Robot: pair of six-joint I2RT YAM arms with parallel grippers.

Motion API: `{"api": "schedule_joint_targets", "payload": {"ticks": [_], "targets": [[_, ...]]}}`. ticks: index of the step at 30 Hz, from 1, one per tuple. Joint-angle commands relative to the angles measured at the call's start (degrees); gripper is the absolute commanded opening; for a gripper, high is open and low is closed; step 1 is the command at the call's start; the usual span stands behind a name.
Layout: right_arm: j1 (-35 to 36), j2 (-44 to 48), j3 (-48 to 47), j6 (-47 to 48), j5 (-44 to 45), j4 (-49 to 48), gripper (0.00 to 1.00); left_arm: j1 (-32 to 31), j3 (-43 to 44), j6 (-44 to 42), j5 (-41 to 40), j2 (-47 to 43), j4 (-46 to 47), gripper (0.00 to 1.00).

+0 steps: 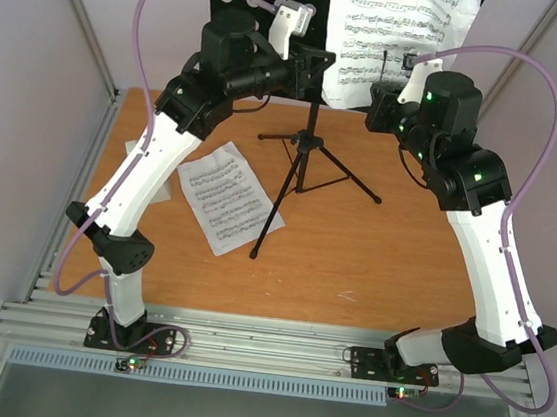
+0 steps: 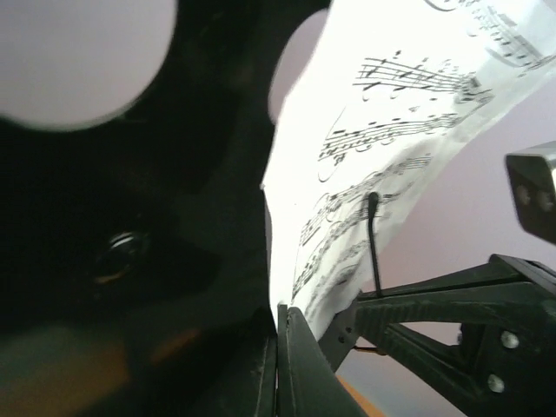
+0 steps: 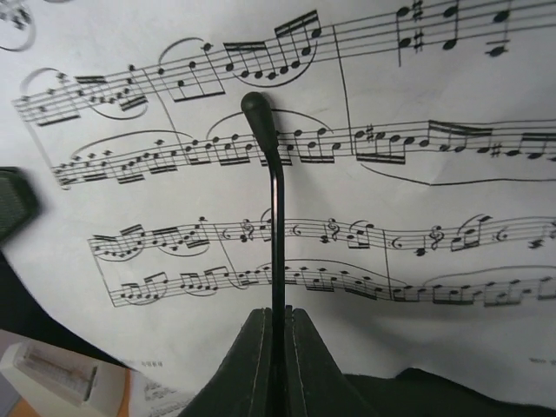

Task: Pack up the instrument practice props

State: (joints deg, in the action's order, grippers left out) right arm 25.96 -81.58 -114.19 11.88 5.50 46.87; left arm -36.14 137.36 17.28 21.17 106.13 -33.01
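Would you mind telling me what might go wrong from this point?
1. The right gripper is shut on the thin wire holding the sheet; a pull might bend the wire or crease the sheet.
2. The left gripper seems to pinch the sheet's edge beside the desk; a sideways tug may tear it.
3. Both grip high on the stand, above a slim tripod; uneven pulls might tip it.

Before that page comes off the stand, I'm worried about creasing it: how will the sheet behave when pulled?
Probably floppy: the sheet curves away from the desk in the left wrist view. Likely light and crease-prone, looking like one thin page. It may snag, since the wire retainer crosses its face and the right gripper is shut on it.
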Motion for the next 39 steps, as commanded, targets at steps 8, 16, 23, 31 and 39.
{"api": "schedule_joint_targets", "payload": {"ticks": [8,16,23,31,39], "targets": [[-0.3,7.8,10.8,4.5,-2.2,-10.1,0.01,-0.4,-1.6,-0.5,-3.4,-1.4,2.3,0.00],[-0.3,10.3,15.0,5.1,-1.5,-13.5,0.01,-0.4,-4.7,-1.1,-4.6,-4.0,3.2,0.01],[-0.3,10.9,15.4,4.0,0.6,-13.0,0.01,-0.4,-9.4,-2.1,-5.3,-9.6,4.3,0.00],[-0.3,10.5,14.9,2.2,2.8,-12.3,0.01,-0.4,-20.2,-4.9,-8.4,-21.5,6.7,0.00],[-0.4,9.6,14.8,1.2,2.5,-12.3,0.01,-0.4,-30.1,-7.8,-19.1,-36.4,8.0,0.00]]}}
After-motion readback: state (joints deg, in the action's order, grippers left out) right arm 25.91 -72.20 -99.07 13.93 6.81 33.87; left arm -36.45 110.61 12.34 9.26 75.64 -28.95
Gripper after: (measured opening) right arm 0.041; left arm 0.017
